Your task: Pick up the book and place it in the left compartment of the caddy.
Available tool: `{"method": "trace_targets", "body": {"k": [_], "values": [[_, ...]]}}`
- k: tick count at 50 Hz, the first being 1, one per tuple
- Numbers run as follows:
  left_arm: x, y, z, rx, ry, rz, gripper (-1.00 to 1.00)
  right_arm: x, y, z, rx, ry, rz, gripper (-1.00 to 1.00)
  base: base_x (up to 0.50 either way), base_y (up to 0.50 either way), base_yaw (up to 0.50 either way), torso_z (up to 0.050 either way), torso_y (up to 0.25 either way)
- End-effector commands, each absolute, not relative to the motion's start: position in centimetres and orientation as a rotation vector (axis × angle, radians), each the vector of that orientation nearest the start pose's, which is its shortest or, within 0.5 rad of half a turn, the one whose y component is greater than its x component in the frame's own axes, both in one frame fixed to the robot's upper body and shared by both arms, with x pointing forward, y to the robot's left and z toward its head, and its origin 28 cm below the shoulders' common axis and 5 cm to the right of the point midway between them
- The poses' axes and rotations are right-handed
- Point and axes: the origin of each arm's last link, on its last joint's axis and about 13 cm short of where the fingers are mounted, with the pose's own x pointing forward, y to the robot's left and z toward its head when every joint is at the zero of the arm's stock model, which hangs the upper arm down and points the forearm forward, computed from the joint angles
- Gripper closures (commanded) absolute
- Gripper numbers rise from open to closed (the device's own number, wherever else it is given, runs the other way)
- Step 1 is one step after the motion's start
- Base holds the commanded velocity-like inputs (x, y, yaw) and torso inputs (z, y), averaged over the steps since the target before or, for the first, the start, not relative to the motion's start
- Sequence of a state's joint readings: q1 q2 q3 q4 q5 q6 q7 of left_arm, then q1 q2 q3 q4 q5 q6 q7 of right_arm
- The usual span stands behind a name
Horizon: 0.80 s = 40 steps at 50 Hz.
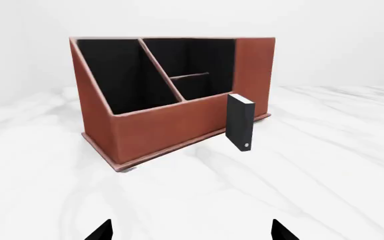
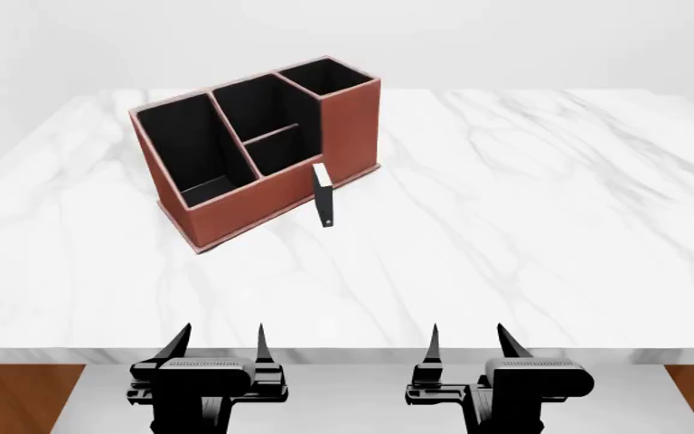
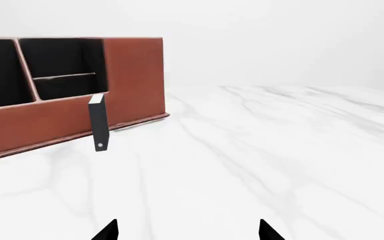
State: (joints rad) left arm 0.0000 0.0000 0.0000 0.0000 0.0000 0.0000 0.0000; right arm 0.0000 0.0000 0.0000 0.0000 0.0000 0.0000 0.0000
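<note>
Marble table (image 2: pixel 540 226): black book (image 2: pixel 323 196) upright, apparently touching caddy (image 2: pixel 277 194).

We see bright, even, diffuse light with no clear source. The marble table (image 2: pixel 540 226) shows no glare and almost no cast shadow, only faint darkening under the caddy (image 2: pixel 277 185). Its black interior swallows detail. Every view is sharp, without blur or edge distortion.

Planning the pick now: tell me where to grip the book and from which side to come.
Grip the book across its two black covers near the top, coming down from above. It stands upright on its bottom edge in front of the caddy, thin and narrow, so open jaws should span it; the caddy wall behind seems to block that side.
</note>
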Motion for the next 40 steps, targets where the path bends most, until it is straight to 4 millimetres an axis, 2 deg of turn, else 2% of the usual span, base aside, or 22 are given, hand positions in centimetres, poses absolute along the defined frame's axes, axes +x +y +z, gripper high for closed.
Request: {"method": "trace_targets", "body": {"k": [1,20,40], "values": [[20.97,20.48,1.28,0.015,0.0,0.001,-1.0,20.88,-9.64,1.27,-0.014,-0.023,0.002,-1.0,0.0,0.0,0.0,0.0,0.0],[20.86,20.5,1.43,0.022,-0.025,0.015,-1.0,20.65,-9.43,1.02,-0.054,-0.017,0.005,-1.0,0.0,0.0,0.0,0.0,0.0],[20.91,20.44,1.23,0.047,-0.03,0.028,-1.0,20.68,-9.29,0.84,-0.077,0.0,-0.001,-1.0,0.0,0.5,0.0,0.0,0.0]]}}
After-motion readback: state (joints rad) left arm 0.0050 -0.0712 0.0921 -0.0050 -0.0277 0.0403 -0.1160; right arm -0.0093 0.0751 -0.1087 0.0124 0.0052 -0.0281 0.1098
